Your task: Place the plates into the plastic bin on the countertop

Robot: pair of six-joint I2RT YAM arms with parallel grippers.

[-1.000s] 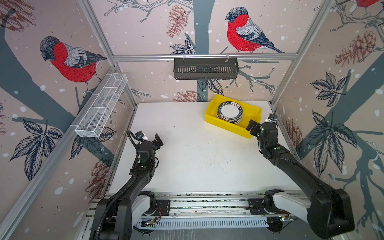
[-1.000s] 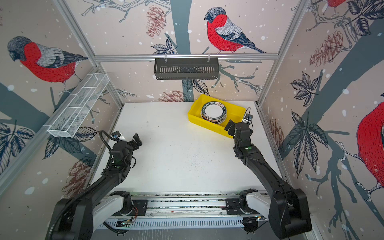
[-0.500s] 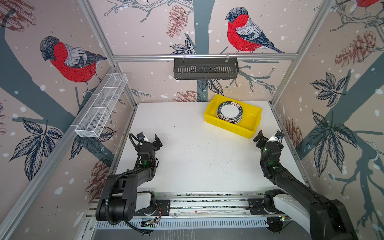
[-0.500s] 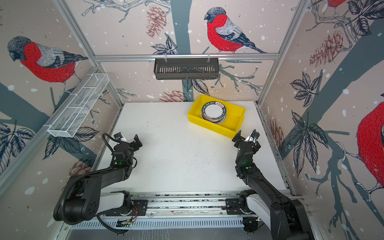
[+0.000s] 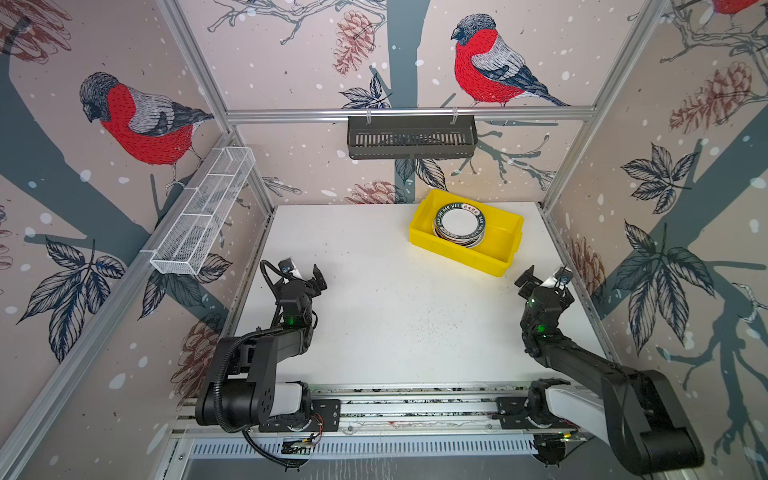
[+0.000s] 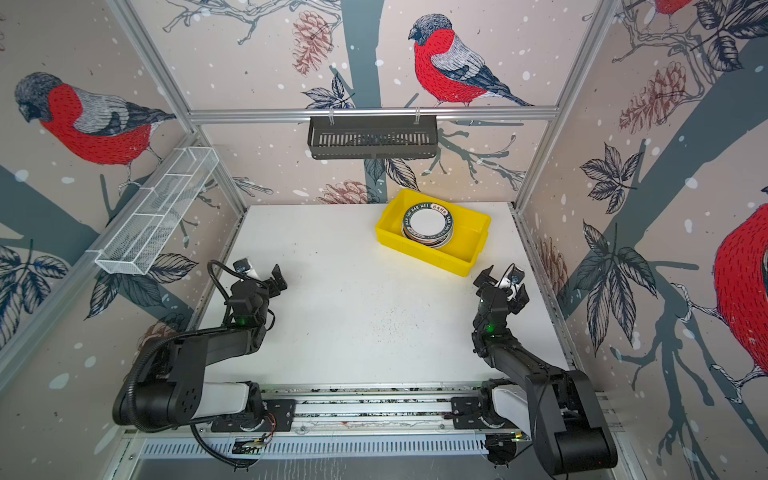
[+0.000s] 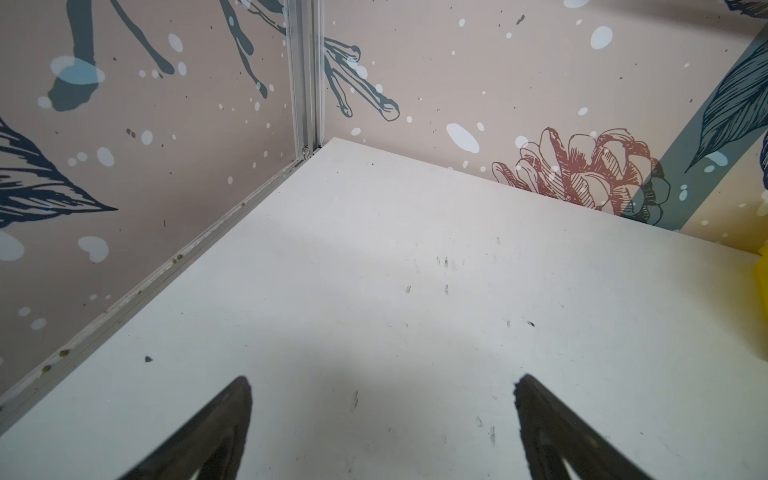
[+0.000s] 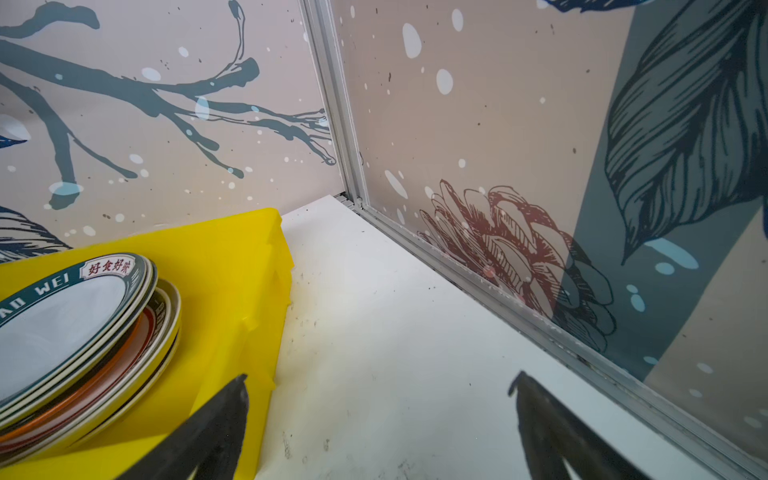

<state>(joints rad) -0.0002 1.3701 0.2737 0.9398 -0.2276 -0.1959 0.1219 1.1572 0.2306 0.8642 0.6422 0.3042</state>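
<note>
While both arms hung low over the white table (image 5: 395, 316), the yellow plastic bin (image 5: 453, 254) stood near the far right corner, its long axis running slantwise from the far edge toward the right edge. Inside it the plates (image 5: 459, 222) lay face up in one stack, crowded toward the bin's far-left end, with bare yellow floor at the other end. A white plate with a dark teal lettered rim lay on top; in the right wrist view the stack (image 8: 62, 316) leaned a little, with an orange rim and pale rims beneath it, though how many lay below could not be counted for sure. The left gripper (image 5: 302, 272) sat by the left edge of the table, jaws spread wide and holding nothing, with bare table between its fingers (image 7: 232, 415). The right gripper (image 5: 543, 277) sat by the right edge, just beside the bin's near-right end, likewise wide apart and empty.
</note>
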